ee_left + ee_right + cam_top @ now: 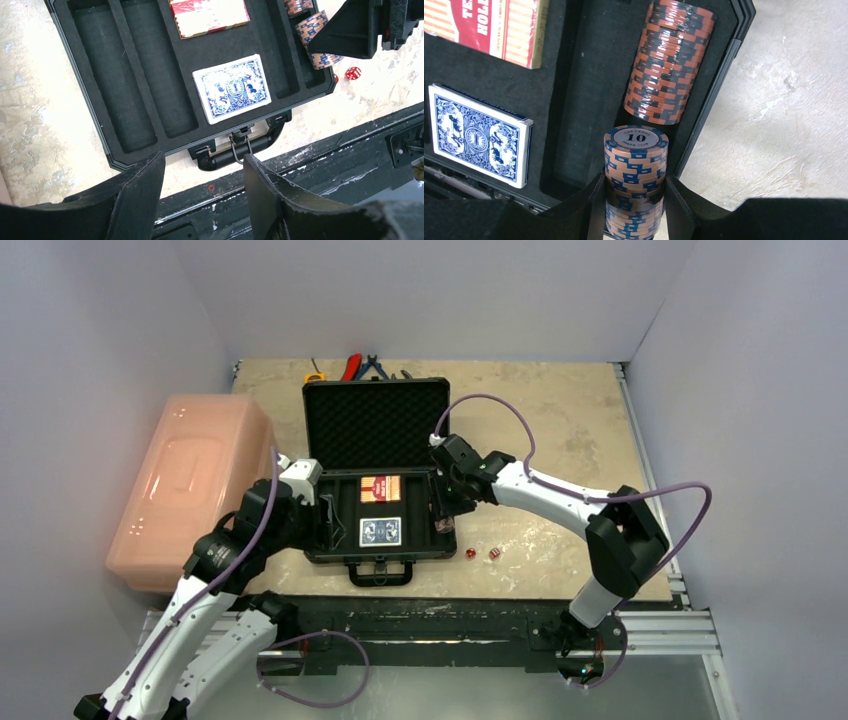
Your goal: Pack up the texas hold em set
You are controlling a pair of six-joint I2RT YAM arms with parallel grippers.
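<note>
The black case (330, 540) lies open with its lid up. The red deck (380, 487) and the blue deck (380, 531) sit in its foam; both show in the left wrist view, red (207, 15) and blue (231, 87). My right gripper (634, 205) is shut on a peach-and-blue chip roll (636, 160) over the case's right slot, near end. A reddish-and-black chip roll (669, 62) lies in that slot. Two red dice (481, 554) rest on the table right of the case. My left gripper (202, 195) is open and empty above the case's left side.
A large pink translucent bin (190, 490) stands left of the case. Pliers (362, 365) and a yellow tape measure (314, 376) lie behind the lid. Two long foam slots (130, 75) on the case's left hold nothing. The table's near edge has a black rail (450, 615).
</note>
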